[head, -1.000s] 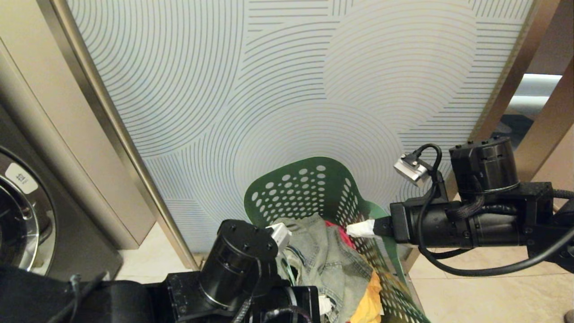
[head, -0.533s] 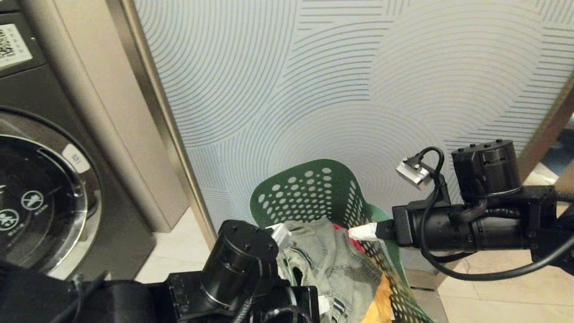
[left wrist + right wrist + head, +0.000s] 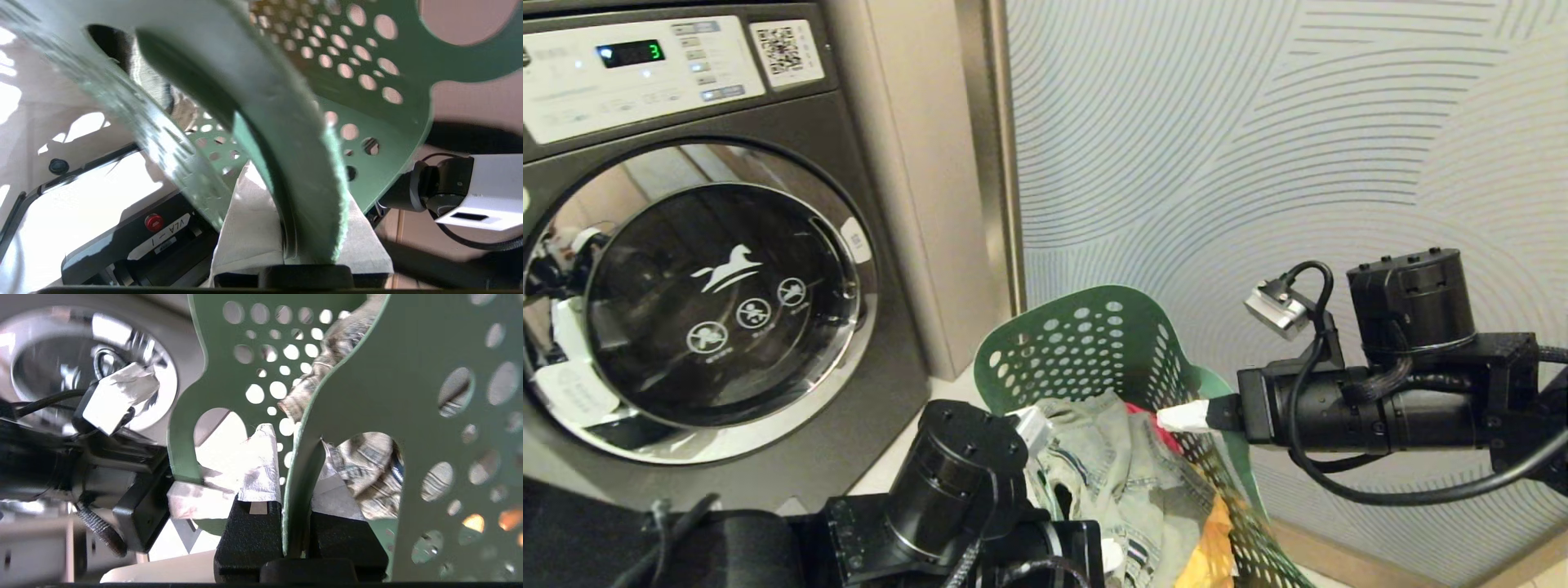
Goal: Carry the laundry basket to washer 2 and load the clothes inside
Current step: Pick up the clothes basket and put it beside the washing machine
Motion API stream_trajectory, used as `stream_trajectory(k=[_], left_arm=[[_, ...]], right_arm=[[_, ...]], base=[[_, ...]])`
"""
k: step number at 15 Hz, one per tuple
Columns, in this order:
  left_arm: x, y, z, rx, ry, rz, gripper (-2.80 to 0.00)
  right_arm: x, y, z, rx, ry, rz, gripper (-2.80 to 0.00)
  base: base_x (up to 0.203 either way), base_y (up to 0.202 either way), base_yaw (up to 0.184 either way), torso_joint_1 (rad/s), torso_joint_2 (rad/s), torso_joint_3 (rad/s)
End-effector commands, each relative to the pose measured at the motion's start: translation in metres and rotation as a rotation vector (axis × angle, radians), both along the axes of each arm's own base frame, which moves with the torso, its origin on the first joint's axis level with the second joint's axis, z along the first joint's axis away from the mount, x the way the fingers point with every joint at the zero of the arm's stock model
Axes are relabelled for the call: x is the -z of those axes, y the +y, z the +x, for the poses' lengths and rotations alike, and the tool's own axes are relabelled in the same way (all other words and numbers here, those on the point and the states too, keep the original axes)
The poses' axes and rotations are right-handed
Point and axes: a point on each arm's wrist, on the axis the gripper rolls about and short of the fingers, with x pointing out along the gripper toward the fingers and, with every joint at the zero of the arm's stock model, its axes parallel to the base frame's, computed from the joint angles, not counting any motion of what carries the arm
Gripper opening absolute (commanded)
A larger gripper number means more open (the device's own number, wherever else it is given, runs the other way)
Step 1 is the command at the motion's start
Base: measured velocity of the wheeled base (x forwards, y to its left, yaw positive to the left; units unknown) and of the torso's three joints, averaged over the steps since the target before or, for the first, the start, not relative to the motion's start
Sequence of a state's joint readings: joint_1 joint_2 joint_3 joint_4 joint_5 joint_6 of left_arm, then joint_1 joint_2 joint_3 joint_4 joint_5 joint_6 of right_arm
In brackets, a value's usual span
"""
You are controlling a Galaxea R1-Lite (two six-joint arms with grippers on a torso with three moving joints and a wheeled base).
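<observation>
The laundry basket [image 3: 1094, 351] is held off the floor, right of the washer [image 3: 711, 302], its rim clamped between the right gripper [image 3: 296, 498] and the left gripper [image 3: 298, 228]. The clothes [image 3: 1119, 482] are heaped inside.

A pale wall panel [image 3: 1258, 122] printed with thin curved grey lines fills the right of the head view. A brushed metal strip [image 3: 996, 147] edges it on the left, touching a plain beige panel [image 3: 915, 163]. Pale floor [image 3: 943, 392] shows below, and a brown skirting board [image 3: 1380, 563] runs along the wall's foot.
</observation>
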State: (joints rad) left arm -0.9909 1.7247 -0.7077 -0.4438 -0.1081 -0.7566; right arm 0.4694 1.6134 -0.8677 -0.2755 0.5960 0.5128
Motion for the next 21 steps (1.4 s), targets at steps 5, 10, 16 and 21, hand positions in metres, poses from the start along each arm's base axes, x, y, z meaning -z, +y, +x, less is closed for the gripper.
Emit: stream_trajectory(k=[5, 10, 16, 21], left_arm=[[-0.001, 0.0, 0.0, -0.002, 0.002, -0.007, -2.8], [-0.001, 0.001, 0.0, -0.006, 0.001, -0.008, -2.8], [0.001, 0.0, 0.004, -0.014, 0.003, -0.001, -2.8], [0.006, -0.007, 0.009, -0.013, 0.009, 0.008, -2.8]], right_arm=[[0.002, 0.0, 0.001, -0.002, 0.007, -0.001, -2.8], [0.004, 0.005, 0.009, -0.003, 0.012, -0.004, -2.8], [0.007, 0.005, 0.011, 0.006, 0.02, -0.011, -2.8], [0.009, 0.0, 0.015, 0.025, 0.025, -0.014, -2.8]], base=[[0.001, -0.009, 0.173, 0.004, 0.0, 0.0], [0.004, -0.009, 0.174, 0.003, 0.0, 0.003], [0.003, -0.01, 0.175, 0.001, 0.0, 0.001], [0.002, -0.008, 0.17, -0.001, 0.0, 0.004]])
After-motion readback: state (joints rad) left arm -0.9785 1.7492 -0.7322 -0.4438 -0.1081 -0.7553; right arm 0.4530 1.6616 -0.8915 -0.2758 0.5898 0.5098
